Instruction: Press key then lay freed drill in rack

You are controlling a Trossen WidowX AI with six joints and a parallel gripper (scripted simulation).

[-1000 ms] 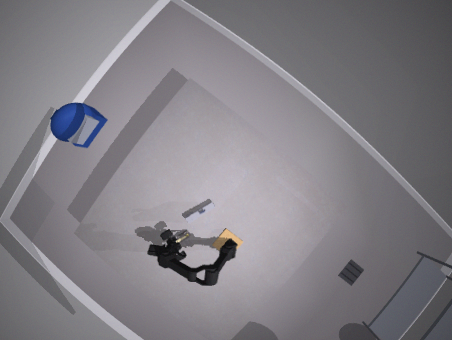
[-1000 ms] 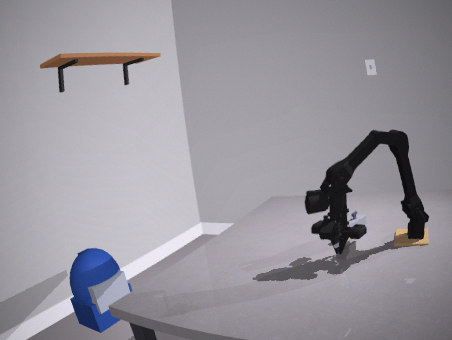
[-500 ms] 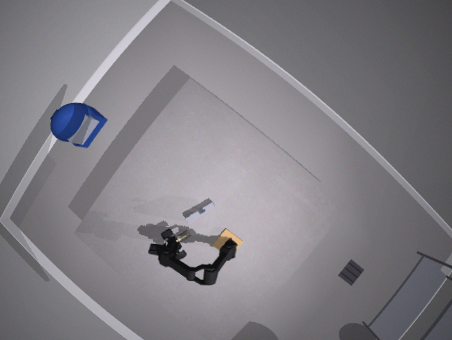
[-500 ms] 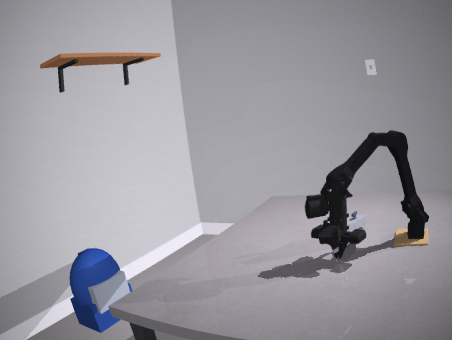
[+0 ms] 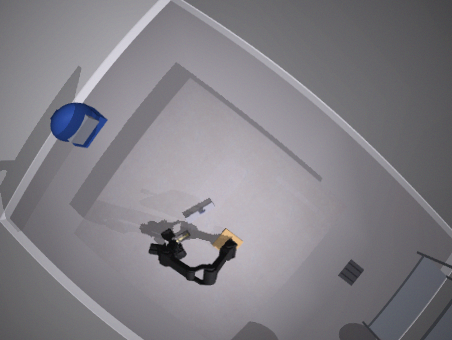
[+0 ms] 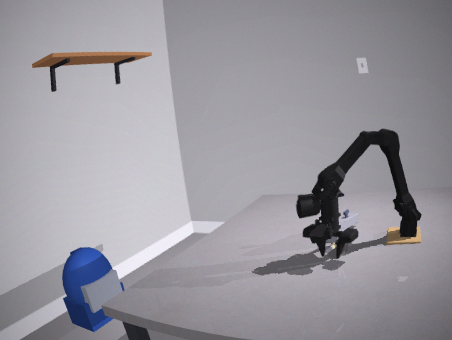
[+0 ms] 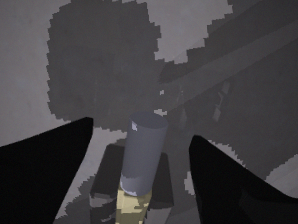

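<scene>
My gripper is open. Its fingers stand apart on either side of the drill, with a gap on each side. The drill has a grey cylindrical end and a yellow part; its yellow part shows beside the gripper in the top view. The yellow part lies between the walls of the dark grey rack, and the grey end sticks out past them. Whether it rests fully on the rack's bottom is hidden. The pale holder stands behind the gripper with the blue key on it; how low the key sits is unclear.
The arm's base stands on a wooden plate. A blue bin-like object with a grey panel is beyond the table edge. A wooden shelf hangs on the wall. The arm's shadow falls around the rack.
</scene>
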